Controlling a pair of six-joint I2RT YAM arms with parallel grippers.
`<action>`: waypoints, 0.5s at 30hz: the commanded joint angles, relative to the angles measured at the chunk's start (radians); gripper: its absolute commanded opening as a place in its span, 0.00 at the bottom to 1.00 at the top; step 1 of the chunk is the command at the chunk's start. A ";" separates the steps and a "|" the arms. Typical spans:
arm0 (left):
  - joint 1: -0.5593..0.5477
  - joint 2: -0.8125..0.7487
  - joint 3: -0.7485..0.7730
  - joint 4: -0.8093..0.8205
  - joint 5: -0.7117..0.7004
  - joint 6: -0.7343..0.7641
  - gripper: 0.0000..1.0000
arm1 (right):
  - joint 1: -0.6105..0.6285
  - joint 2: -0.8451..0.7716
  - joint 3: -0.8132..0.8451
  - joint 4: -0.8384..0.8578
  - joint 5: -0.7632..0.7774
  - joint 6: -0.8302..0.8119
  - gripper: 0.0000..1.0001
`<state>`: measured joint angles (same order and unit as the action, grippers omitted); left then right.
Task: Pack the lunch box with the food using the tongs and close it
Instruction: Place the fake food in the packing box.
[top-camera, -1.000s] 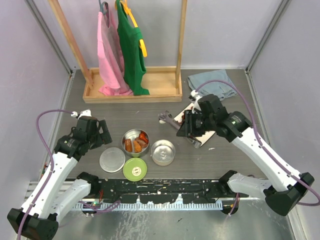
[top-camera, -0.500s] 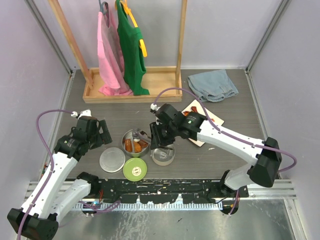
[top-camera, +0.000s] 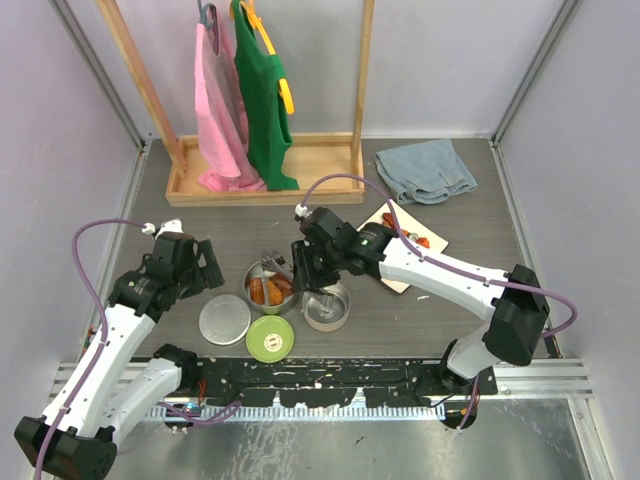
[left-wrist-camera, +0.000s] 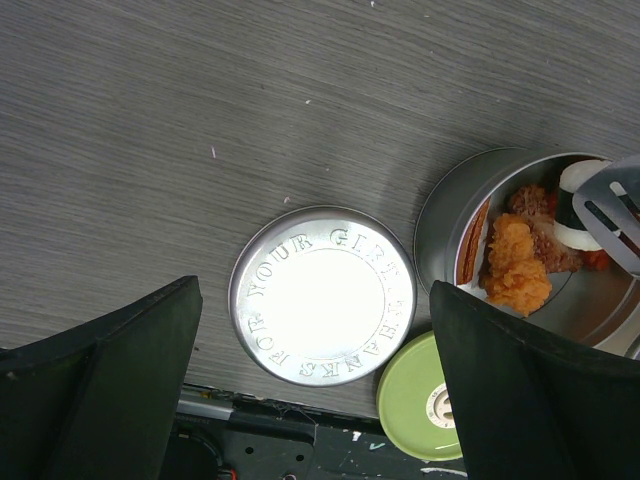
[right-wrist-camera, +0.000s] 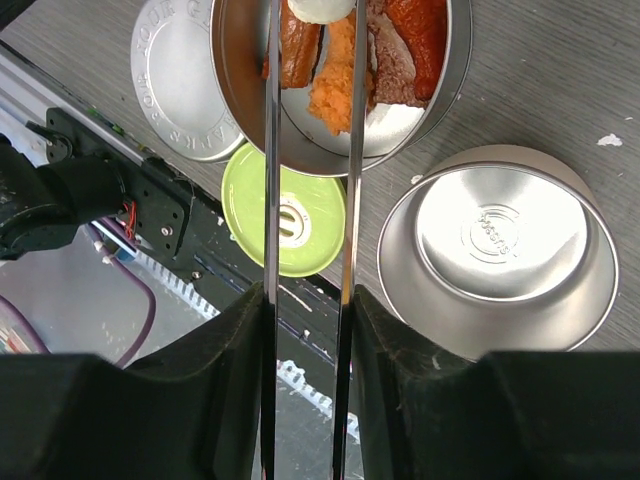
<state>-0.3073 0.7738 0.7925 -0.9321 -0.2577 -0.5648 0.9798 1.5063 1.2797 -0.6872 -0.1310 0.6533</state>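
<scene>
As things stand over the filled tin: the right end effector (right-wrist-camera: 308, 320) is clamped narrow on the tongs (right-wrist-camera: 271, 180), both thin arms running between its fingers, the tips above the filled tin (right-wrist-camera: 232, 90).
Load: a white piece (right-wrist-camera: 320, 8) sits between the tips, over the orange, red and brown food (right-wrist-camera: 335, 90) in that tin; whether it is pinched or already lying there I cannot tell.
Step in hand: by my reading, dropping this piece into the filled tin.
Doing it well: ease the squeeze only enough for the tips to part, keep hold of the tongs themselves, keep the tips low inside the rim so nothing bounces out, then lift straight up before swinging away.
Left end effector (top-camera: 195, 263): spread wide, holding nothing, left of the filled tin.
Empty tin (right-wrist-camera: 500, 240): just beside the filled tin, on its right, nothing in it.
Steel lid (left-wrist-camera: 322, 295): flat on the surface (left-wrist-camera: 250, 100), near-left of the filled tin.
Green lid (right-wrist-camera: 285, 210): on the near side of the filled tin.
Plate (top-camera: 396, 283): right of the filled tin, mostly under the right arm; a few red bits (top-camera: 418, 240) remain, so more trips seem likely.
In the way: the empty tin lies under the tongs' route to the plate; a low swing could knock it.
Cloth (top-camera: 425, 170) and wooden rack (top-camera: 265, 180): well beyond the filled tin, no obstruction.
</scene>
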 joint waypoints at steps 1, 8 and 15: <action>0.002 -0.016 0.019 0.036 -0.012 0.001 0.98 | 0.010 -0.005 0.032 0.071 0.007 0.008 0.42; 0.003 -0.016 0.019 0.036 -0.012 0.002 0.98 | 0.011 -0.026 0.020 0.059 0.019 0.006 0.49; 0.003 -0.014 0.018 0.035 -0.010 0.001 0.98 | 0.010 -0.077 0.025 0.027 0.085 0.005 0.47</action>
<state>-0.3073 0.7719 0.7925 -0.9321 -0.2577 -0.5648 0.9863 1.5078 1.2797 -0.6777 -0.1078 0.6548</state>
